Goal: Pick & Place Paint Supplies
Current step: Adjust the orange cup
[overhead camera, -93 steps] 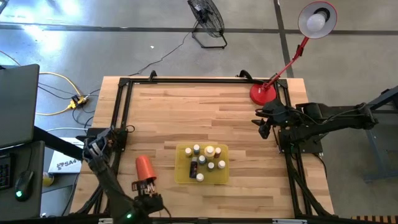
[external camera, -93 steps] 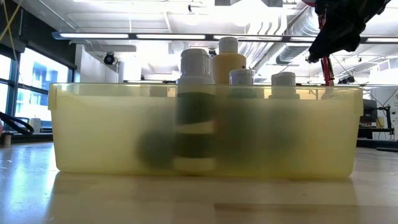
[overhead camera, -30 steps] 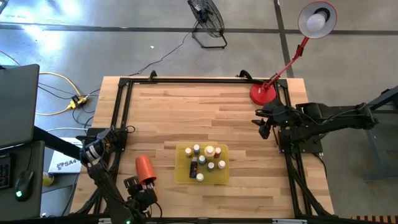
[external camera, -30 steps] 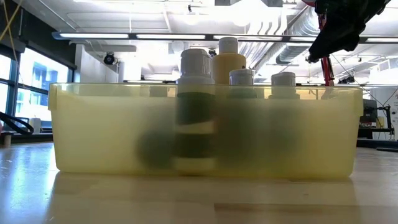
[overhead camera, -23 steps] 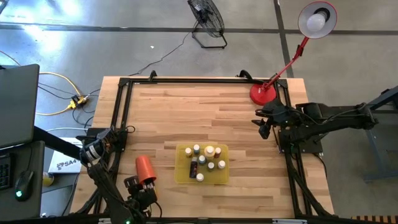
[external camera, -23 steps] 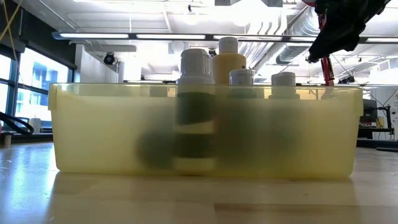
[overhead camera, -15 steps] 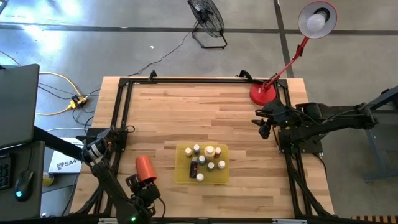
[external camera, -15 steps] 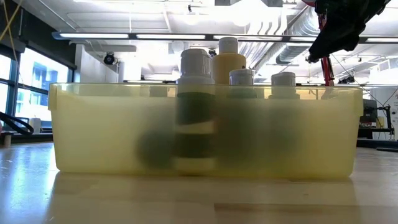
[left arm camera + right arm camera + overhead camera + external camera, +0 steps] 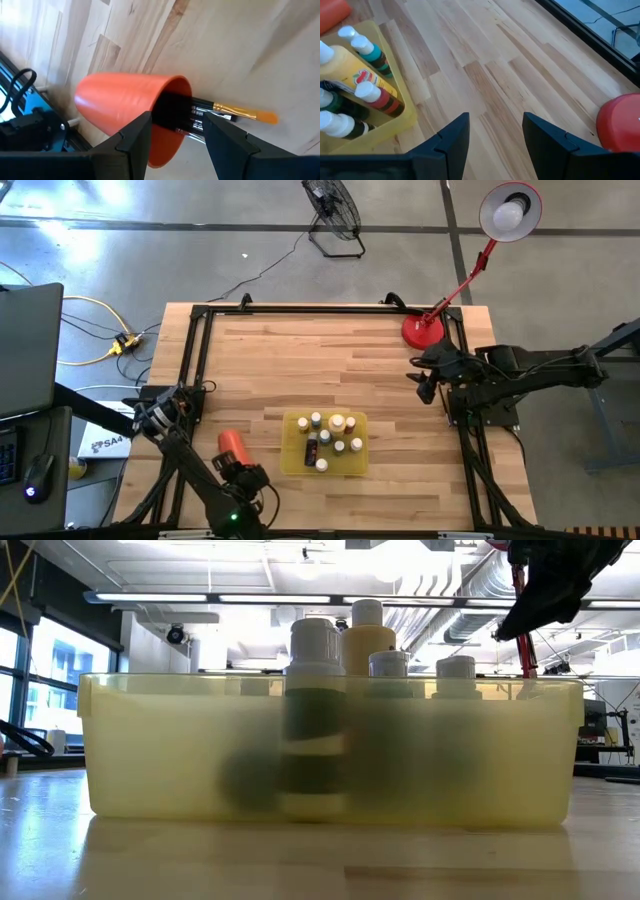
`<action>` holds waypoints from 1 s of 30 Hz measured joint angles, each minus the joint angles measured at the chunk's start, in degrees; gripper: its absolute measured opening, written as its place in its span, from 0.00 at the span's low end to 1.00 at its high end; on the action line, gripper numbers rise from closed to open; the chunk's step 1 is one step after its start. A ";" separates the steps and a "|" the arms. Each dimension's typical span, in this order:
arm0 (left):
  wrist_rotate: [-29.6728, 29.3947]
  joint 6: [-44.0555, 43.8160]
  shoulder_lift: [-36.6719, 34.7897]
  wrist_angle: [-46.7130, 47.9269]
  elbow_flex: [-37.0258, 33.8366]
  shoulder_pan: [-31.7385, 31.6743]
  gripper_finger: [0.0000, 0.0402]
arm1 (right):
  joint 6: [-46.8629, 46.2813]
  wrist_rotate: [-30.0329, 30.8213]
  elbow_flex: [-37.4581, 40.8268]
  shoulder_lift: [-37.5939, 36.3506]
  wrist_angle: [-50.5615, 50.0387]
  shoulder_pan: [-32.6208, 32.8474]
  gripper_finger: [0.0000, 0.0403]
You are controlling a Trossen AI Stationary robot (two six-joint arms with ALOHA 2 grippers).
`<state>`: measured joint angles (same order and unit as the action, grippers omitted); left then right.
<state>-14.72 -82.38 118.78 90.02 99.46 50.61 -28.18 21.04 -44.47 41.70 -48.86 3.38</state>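
left: my left gripper (image 9: pixel 172 137) hovers open and empty at the tipped red cup (image 9: pixel 127 107); closing could roll it and scatter the paintbrushes (image 9: pixel 220 111) inside. centre: paint bottles (image 9: pixel 326 440) in the yellow tray (image 9: pixel 292 463). right: right gripper (image 9: pixel 492 142) open, empty, idle.

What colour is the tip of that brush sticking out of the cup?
Orange bristles on a gold ferrule, clearest in the left wrist view.
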 joint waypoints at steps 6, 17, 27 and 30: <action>0.11 2.66 0.00 -1.29 0.00 -0.02 0.42 | 0.01 0.00 0.00 0.00 -0.53 0.00 0.43; 1.07 2.64 0.00 -6.15 0.97 -0.02 0.42 | -0.62 0.00 0.00 0.01 -0.37 -0.02 0.43; 2.00 2.65 -0.02 -14.52 1.90 0.00 0.42 | -0.72 0.00 0.00 0.00 0.22 -0.01 0.43; 2.12 2.66 -0.02 -16.41 1.92 0.01 0.42 | -0.72 0.00 0.00 -0.01 0.22 -0.01 0.43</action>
<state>-12.60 -79.73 118.76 73.61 101.38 50.62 -28.91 21.04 -44.47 41.69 -48.64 3.36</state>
